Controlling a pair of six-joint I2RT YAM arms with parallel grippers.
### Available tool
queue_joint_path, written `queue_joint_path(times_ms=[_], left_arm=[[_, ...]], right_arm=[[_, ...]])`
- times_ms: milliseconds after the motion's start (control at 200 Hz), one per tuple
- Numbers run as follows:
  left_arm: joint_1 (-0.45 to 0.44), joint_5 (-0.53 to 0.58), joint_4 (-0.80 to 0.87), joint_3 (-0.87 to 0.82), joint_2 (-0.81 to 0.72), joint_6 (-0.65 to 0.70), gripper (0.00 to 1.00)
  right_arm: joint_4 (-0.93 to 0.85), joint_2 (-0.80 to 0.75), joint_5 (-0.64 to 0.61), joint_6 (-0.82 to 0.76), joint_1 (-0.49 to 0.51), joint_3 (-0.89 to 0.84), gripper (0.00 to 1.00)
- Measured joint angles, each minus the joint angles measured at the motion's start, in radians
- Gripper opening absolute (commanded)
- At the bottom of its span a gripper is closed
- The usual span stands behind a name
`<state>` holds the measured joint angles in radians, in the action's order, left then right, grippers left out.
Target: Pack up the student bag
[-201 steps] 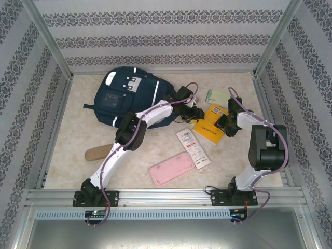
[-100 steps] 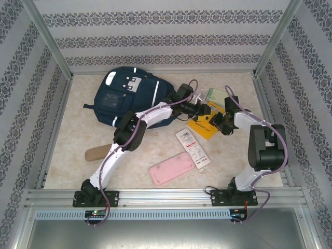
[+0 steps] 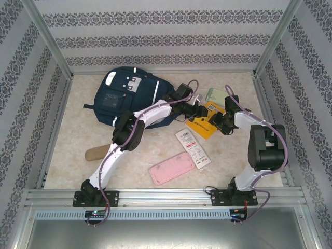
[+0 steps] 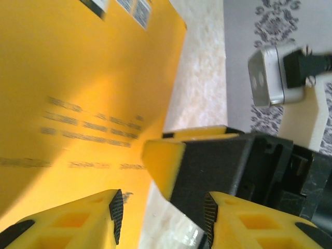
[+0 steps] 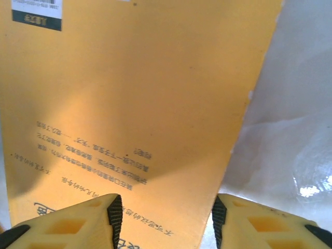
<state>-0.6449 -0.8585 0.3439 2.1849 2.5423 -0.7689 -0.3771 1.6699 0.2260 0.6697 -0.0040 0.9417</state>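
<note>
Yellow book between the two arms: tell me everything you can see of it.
The yellow book is a thin, flat softcover, orange-yellow, with rows of small dark print and a white barcode label at one corner. It lies closed on the beige table, right of the student bag and just beyond the white packet. The left hand and right hand, both open, sit at its edge; contact is unclear.

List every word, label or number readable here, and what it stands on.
Nothing is legible enough to quote.
yellow book: rows of dark characters, too blurred.
white sticker on it: print too small.
white packet: red and dark print, too small.
student bag: no readable text.
</note>
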Motion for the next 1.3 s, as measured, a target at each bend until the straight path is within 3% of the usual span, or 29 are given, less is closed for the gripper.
queue_joint_path(times_ms=[305,624,884,1299], left_arm=[[0.045,0.26,0.218,0.222,0.009,0.182,0.47],[0.027,0.359,0.319,0.234,0.127,0.278,0.48],[0.014,0.361,0.334,0.237,0.124,0.314,0.47],[-0.001,0.237,0.326,0.197,0.109,0.303,0.45]], right_arm=[[-0.007,0.0,-0.028,-0.016,0.0,0.002,0.46],[0.007,0.0,-0.05,-0.019,0.0,0.0,0.4],[0.008,0.035,-0.049,-0.019,0.002,0.008,0.4],[0.009,0.044,-0.063,-0.019,0.011,0.017,0.41]])
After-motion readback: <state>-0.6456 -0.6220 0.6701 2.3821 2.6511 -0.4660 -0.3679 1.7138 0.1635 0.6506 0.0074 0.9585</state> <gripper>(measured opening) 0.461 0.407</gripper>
